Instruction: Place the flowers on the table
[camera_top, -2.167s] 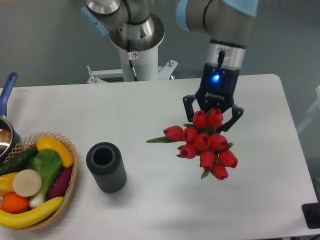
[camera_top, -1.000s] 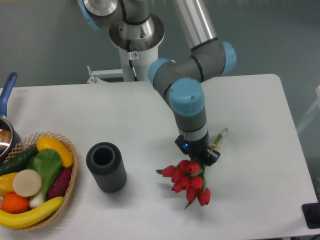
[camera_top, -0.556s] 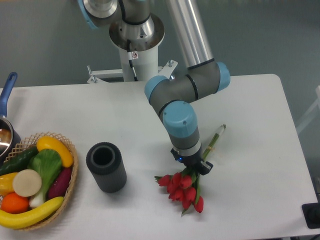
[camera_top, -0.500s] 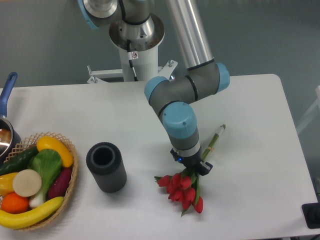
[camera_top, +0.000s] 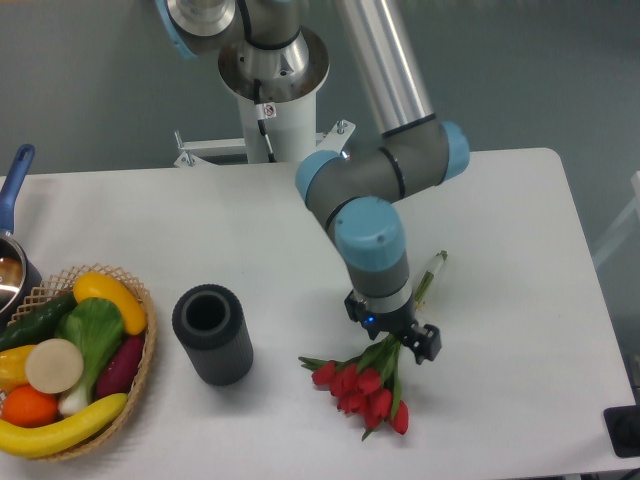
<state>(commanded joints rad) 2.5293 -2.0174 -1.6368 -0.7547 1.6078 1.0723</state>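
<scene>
You get bright, even overhead light on the large white matte tabletop (camera_top: 520, 210), with no glare. Soft faint shadows fall toward six o'clock beneath the dark ribbed cylinder (camera_top: 212, 334) and the bunch of red tulips (camera_top: 362, 388). Focus is slightly soft throughout, and edges show no obvious distortion.

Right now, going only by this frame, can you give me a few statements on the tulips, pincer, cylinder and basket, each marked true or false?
1. The tulips lie on the table, blooms toward the front edge. True.
2. The tulips stand inside the cylinder. False: it is empty, and they lie to its right.
3. The pincer is low over the stems. True.
4. The basket is right of the cylinder. False: it is left of it.
5. A banana lies in the basket. True.
</scene>
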